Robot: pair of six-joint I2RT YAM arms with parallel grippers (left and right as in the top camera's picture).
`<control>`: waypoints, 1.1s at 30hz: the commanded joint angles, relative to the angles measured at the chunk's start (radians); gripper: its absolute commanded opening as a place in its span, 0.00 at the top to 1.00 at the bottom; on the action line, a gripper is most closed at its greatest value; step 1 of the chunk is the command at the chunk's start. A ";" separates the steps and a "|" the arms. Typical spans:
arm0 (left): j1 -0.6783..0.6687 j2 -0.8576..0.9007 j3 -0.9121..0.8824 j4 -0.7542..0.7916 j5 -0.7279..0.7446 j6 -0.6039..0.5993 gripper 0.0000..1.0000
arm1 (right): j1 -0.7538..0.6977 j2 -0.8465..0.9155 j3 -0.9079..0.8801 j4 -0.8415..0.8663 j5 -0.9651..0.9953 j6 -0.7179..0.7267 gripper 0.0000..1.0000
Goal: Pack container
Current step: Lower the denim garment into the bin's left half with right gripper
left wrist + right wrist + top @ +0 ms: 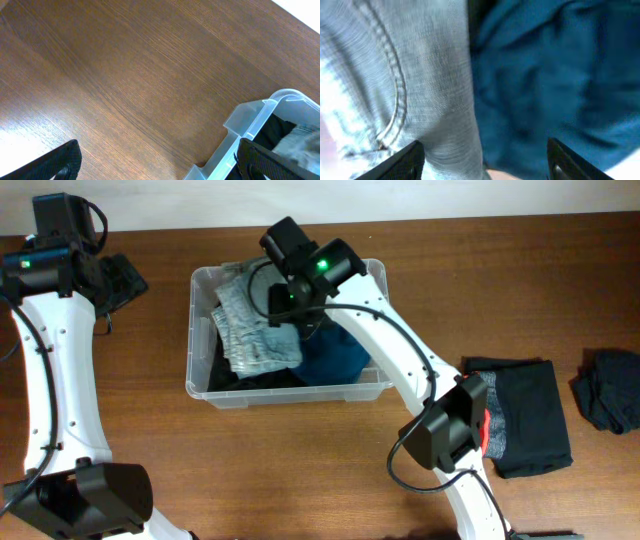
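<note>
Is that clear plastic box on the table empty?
No, the container holds clothes: a light denim piece beside a dark blue garment.

Smooth translucent plastic container [290,393], faded twill-woven denim [250,330], soft matt blue cloth [335,360], satin wood-grain table [300,470].

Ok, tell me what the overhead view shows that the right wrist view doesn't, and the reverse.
Only overhead: the whole container, the left arm, the right arm, and a folded dark garment and a crumpled dark garment on the table outside it. Only right wrist: the stitched seam of the light denim garment up close, with the right gripper open above the clothes. Both: that denim garment beside the blue garment.
</note>
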 commanded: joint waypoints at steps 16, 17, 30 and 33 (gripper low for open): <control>0.003 -0.020 0.006 -0.001 -0.004 -0.009 0.00 | -0.034 -0.090 0.074 0.052 0.174 -0.130 0.37; 0.003 -0.020 0.006 -0.001 -0.004 -0.010 0.01 | -0.041 -0.090 0.074 0.061 0.174 -0.130 0.44; 0.003 -0.020 0.006 -0.001 -0.004 -0.010 0.01 | -0.099 -0.042 0.040 0.098 0.097 -0.130 0.96; 0.003 -0.020 0.006 -0.001 -0.004 -0.010 0.01 | -0.100 -0.021 0.013 0.108 0.040 -0.134 0.96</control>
